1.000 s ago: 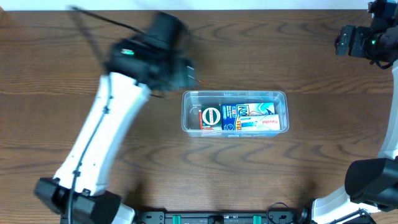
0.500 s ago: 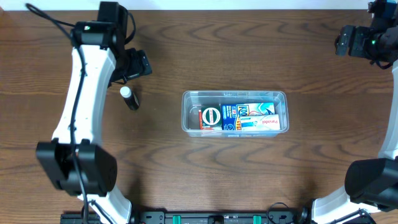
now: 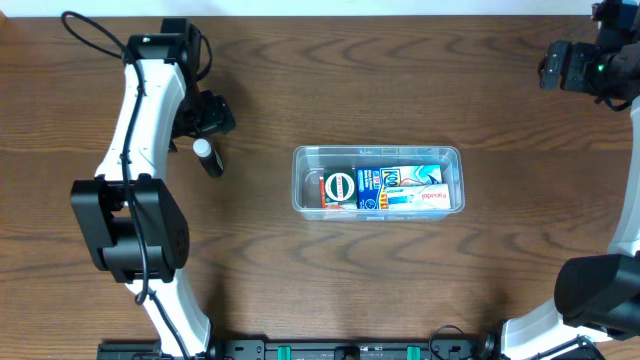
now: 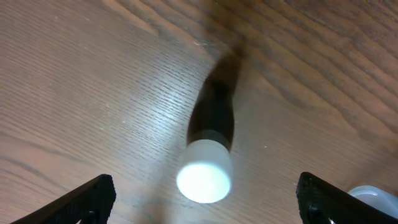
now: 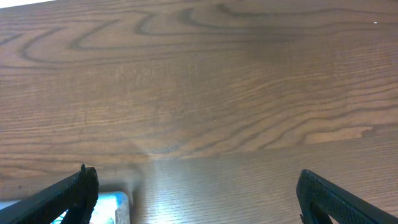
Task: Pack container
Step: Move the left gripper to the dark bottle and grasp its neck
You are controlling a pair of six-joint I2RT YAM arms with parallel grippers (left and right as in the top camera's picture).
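Note:
The clear plastic container lies mid-table and holds a red box, a blue box and a white box. A small black tube with a white cap stands on the table to its left. My left gripper hovers just behind the tube, open and empty. In the left wrist view the tube stands between my open fingers, with the gripper above its cap. My right gripper is open and empty at the far right. In its wrist view a container corner shows.
The dark wood table carries nothing else. The left arm's white links run along the left side, with a cable looping behind. A pale rounded edge shows at the lower right of the left wrist view.
My left arm has swung left, away from the container's far-left corner, and now hangs over the black tube, which the arm hid at first. The right arm has not moved.

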